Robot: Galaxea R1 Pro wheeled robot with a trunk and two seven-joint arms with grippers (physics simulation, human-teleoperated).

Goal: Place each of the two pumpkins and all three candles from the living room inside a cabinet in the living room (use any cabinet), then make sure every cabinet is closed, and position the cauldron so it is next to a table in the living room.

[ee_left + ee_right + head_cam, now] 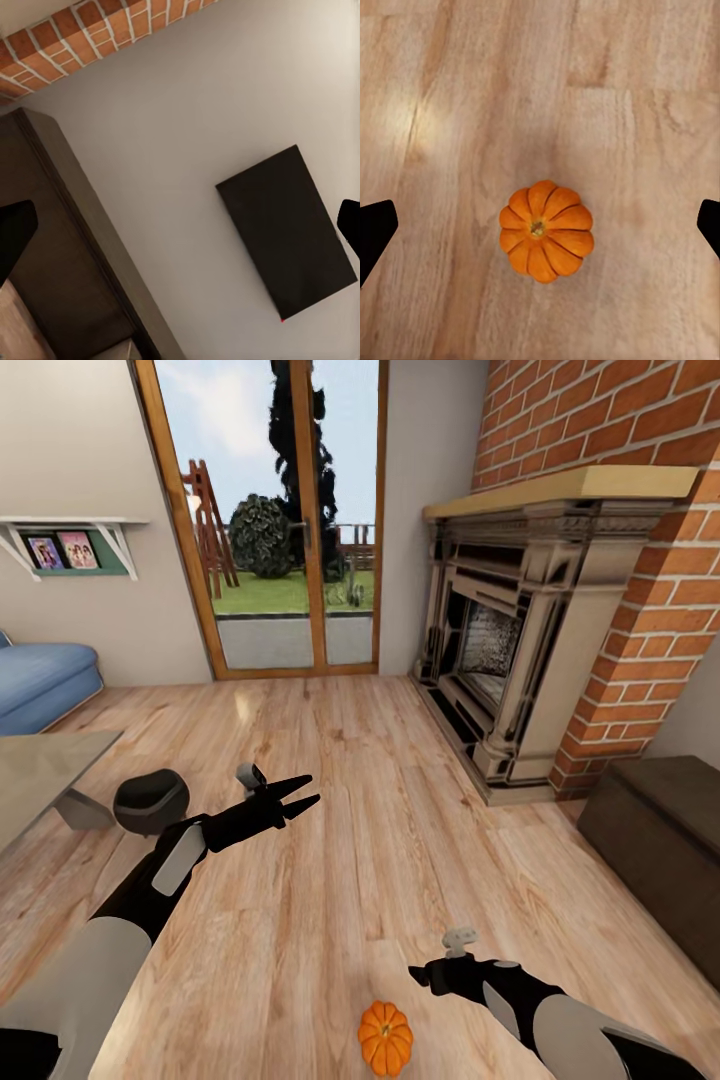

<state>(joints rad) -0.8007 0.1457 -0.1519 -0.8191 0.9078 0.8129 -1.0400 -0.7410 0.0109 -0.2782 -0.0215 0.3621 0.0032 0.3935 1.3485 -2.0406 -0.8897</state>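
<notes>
Sitting on the wooden floor [330,860], the pumpkin [385,1037] lies just beside the right gripper [420,976], jaws spread wide; left gripper [300,795] hangs empty, jaws apart

The wooden floor [380,840] carries an orange pumpkin [385,1037], a dark cauldron [150,800] and the cabinet [660,840].

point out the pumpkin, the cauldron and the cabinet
pumpkin [546,231], right wrist view, on its stem at the top centre
cauldron [150,801], head view, on its dark rounded body
cabinet [662,830], head view, on its flat top
</notes>
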